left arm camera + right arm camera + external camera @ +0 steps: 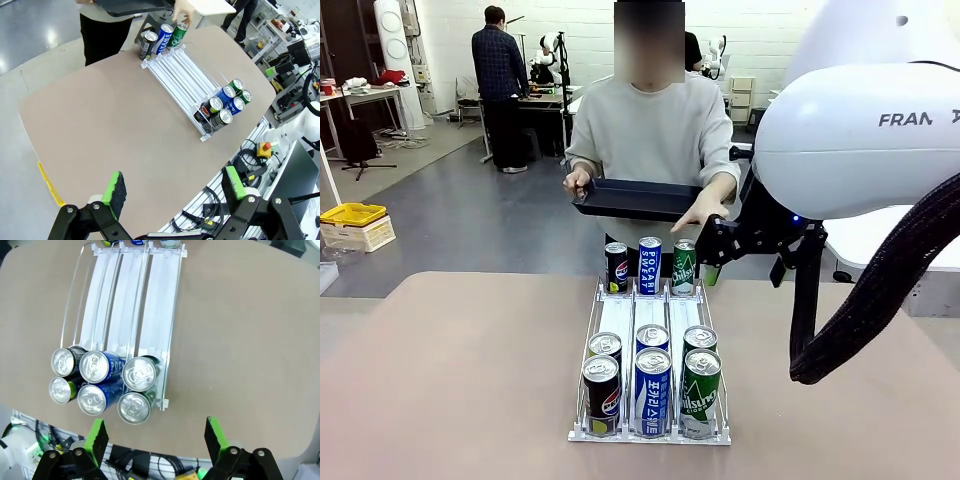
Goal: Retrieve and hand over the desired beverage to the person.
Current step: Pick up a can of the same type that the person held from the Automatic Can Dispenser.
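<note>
Plainly, both pairs of jaws gape empty: right gripper (156, 436), left gripper (174, 185). Just ahead of the right jaws stands the front green can (134, 407), the sort the person's hand (703, 212) reaches toward. It is probably full, stiff and slick, best pinched mid-body. A blue can (92, 399) hugs one side; the rack (159, 305) rail, then open table (250, 340), lies on the other.

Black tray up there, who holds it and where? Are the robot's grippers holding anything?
The person's hand grips the flat black tray by one end. The left gripper and right gripper are open, holding nothing.
</note>
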`<state>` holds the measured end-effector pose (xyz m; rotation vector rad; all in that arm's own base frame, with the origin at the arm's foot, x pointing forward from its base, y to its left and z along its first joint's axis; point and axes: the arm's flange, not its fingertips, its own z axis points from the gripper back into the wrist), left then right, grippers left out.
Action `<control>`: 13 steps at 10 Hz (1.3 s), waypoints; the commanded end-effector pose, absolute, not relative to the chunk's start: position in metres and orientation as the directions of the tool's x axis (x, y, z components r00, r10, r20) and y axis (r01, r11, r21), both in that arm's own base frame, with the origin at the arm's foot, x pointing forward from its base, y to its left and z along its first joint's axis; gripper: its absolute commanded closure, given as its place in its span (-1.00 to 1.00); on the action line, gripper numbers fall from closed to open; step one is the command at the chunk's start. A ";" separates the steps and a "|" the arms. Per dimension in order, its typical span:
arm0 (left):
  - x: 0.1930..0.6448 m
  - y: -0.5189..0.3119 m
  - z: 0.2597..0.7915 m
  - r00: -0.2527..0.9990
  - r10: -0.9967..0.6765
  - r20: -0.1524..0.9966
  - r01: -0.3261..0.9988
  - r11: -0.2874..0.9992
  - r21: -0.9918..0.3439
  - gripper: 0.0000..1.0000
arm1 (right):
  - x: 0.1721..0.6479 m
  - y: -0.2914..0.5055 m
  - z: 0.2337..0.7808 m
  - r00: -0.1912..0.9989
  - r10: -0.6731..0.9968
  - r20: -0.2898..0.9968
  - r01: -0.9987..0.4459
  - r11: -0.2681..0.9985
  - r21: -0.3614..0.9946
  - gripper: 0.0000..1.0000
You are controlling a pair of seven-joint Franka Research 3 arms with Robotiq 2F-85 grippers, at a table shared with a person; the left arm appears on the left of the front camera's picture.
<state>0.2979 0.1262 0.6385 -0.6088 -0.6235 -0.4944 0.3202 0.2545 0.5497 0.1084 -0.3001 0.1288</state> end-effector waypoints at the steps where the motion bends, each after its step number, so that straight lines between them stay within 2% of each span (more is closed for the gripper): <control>1: 0.297 0.128 0.638 0.694 -0.248 0.676 0.609 0.703 -0.367 -1.00 | 0.317 0.251 0.548 0.944 0.110 0.312 -0.136 0.989 0.064 -1.00; 5: 0.297 0.128 0.638 0.694 -0.248 0.676 0.609 0.703 -0.367 -1.00 | 0.320 0.254 0.551 0.947 0.110 0.303 -0.143 0.986 0.090 -1.00; 8: 0.297 0.128 0.638 0.694 -0.248 0.676 0.609 0.703 -0.367 -1.00 | 0.318 0.278 0.517 0.987 -0.017 0.161 -0.003 0.992 0.124 -1.00; 11: 0.297 0.128 0.638 0.694 -0.248 0.676 0.609 0.703 -0.367 -1.00 | 0.302 0.298 0.494 0.996 -0.022 0.089 0.017 0.998 0.061 -1.00; 13: 0.297 0.128 0.638 0.694 -0.248 0.676 0.609 0.703 -0.367 -1.00 | 0.300 0.304 0.479 0.995 -0.003 0.104 -0.003 0.999 0.053 -1.00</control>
